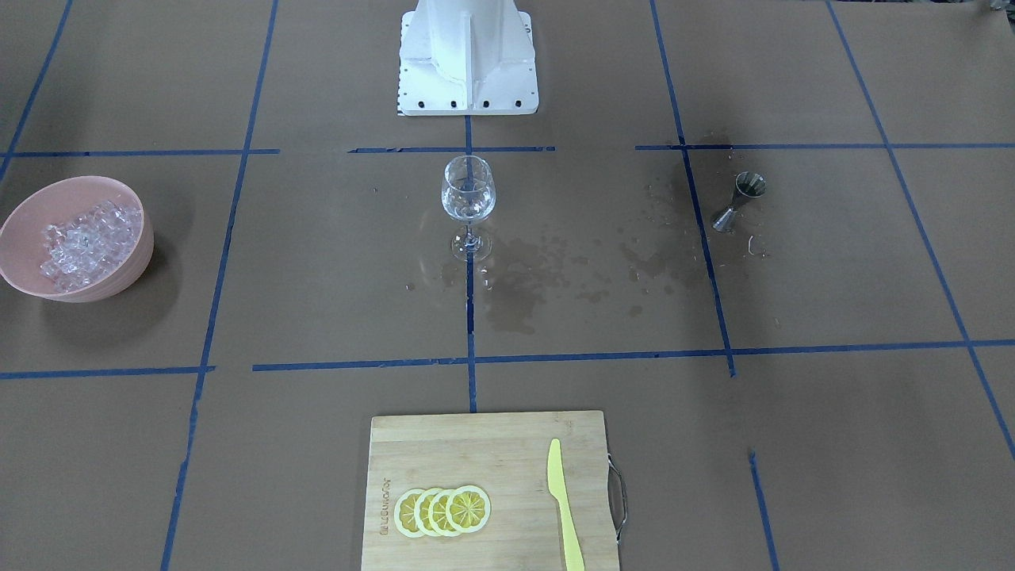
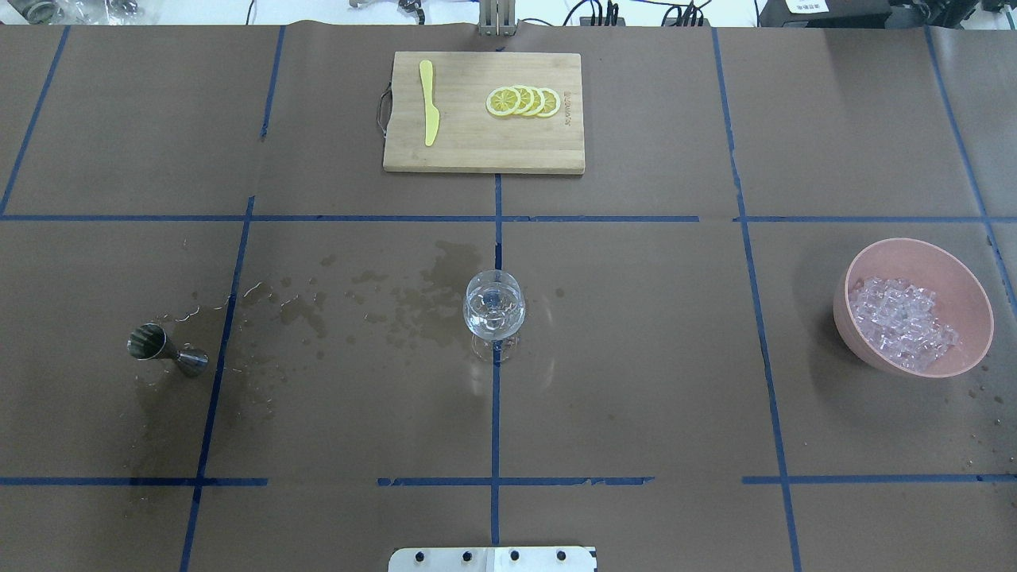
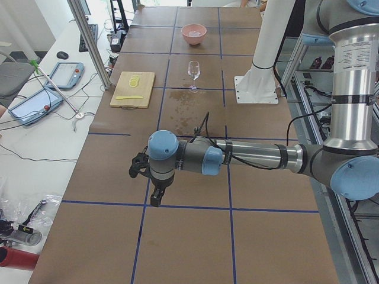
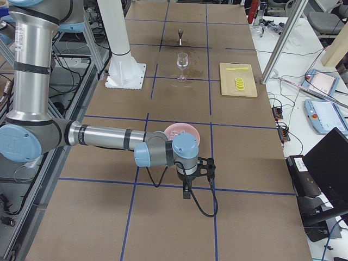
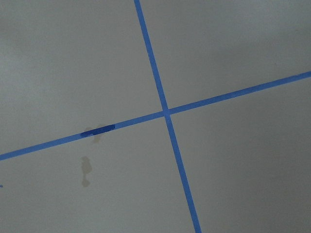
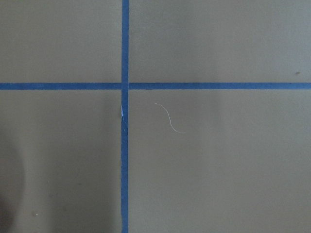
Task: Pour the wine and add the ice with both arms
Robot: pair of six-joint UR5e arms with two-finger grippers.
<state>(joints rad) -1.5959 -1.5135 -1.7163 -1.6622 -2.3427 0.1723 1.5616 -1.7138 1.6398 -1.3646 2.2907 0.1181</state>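
Front-facing view: the glass [image 1: 468,194] stands upright on the centre tape line. The jigger [image 1: 738,201] stands well apart on the robot's left. The pink bowl [image 1: 24,208] of ice [image 1: 83,242] sits well apart on its right. Wet stains [image 1: 547,274] spread between glass and jigger. A board [image 1: 484,444] with lemon slices [image 1: 442,511] and a knife [image 1: 563,507] lies at the far side. No arm shows here.

Overhead view: the layout is the same, with the jigger on the left, the glass in the middle and the bowl on the right. Whether wine is in the jigger or the glass cannot be told.

Left side view: the left gripper [image 3: 155,200] hangs pointing down over bare paper at the table's left end. The jigger lies beyond it, toward the glass. Its opening cannot be told.

Right side view: the right gripper [image 4: 186,193] hangs likewise at the right end, with the bowl just beyond it toward the centre. Its opening cannot be told either.

Wrist views: both show only paper and crossed tape [image 5: 165,114], and no fingers.

Judgement: each arm sits nearer its own item, the left to the jigger and the right to the ice. Both reaches run inward along the table toward the glass, and neither has begun.
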